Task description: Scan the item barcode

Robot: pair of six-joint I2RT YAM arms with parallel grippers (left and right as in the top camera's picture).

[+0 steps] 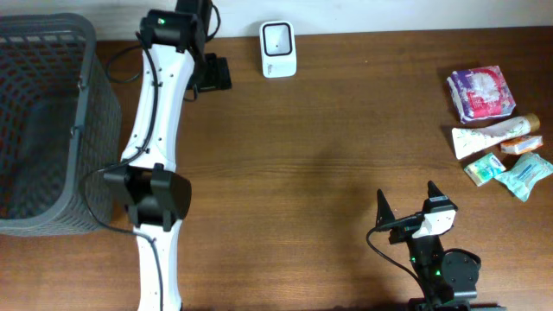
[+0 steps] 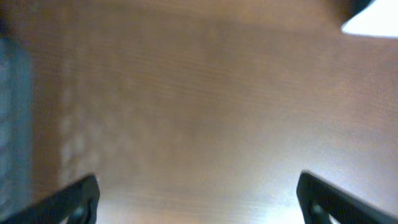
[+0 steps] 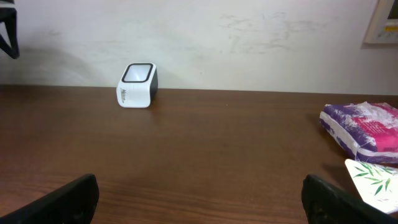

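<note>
The scanner [image 1: 278, 49] stands at the far edge of the worktop [image 1: 311, 155], about midway along it and well apart from everything else. From above it is a white rounded block. Its long axis runs away from the robot, and a dark-rimmed window sits toward its far end. The right wrist view adds what the overhead view cannot show. There the scanner [image 3: 137, 87] is a squat box before a pale wall [image 3: 249, 37], with the dark-rimmed window sloping upward on top and a printed side turned to the camera.

The goods lie in a loose cluster at the right edge. A purple-and-white packet [image 1: 480, 92] lies farthest back. Nearer is a white tube [image 1: 484, 136] lying crosswise, its long axis running left to right with a slight tilt and its broad flat end toward the middle of the worktop. Just beside it are a small orange box [image 1: 523, 144], a small green packet [image 1: 484, 168] and a teal packet [image 1: 525, 175]. Any barcode is too small to tell. The right wrist view catches only the purple packet [image 3: 364, 134] and a corner of the tube [image 3: 373, 180] printed with green leaves.

The right fingers [image 1: 383, 207] sit near the front edge, right of centre, pointing toward the far side. They are spread wide and hold nothing. The left fingers [image 2: 74, 199] are equally wide apart and empty over blurred wood. A grey basket [image 1: 43, 130] fills the left end, with the white left arm [image 1: 155, 130] alongside it.
</note>
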